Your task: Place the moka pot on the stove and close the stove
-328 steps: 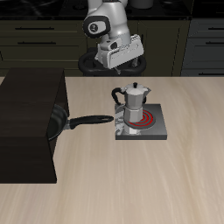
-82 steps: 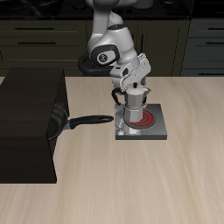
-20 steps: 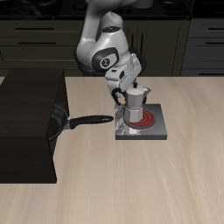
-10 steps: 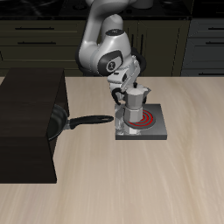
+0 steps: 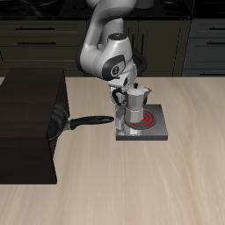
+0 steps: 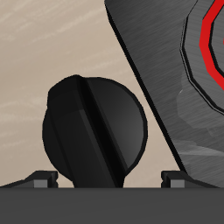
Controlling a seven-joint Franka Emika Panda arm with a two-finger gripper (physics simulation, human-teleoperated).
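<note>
The silver moka pot [image 5: 134, 105] stands upright on the grey stove [image 5: 143, 129], over its red coil [image 5: 151, 118]. My gripper [image 5: 117, 103] hangs low beside the pot, at the stove's back edge. In the wrist view the stove's round black knob [image 6: 94, 131] fills the middle, next to the grey plate [image 6: 162, 87] and a strip of red coil [image 6: 210, 44]. The gripper [image 6: 109, 180] is open, and its fingertips [image 6: 38, 179] stand wide apart on either side of the knob without touching it.
A black frying pan [image 5: 58, 122] lies with its long handle [image 5: 90, 121] pointing at the stove. It rests partly inside a large black box [image 5: 26, 123]. Dark cabinets stand behind the table.
The arm has swung down and closer to the stove's knob side, beside the pot. The moka pot, stove and pan have not moved.
</note>
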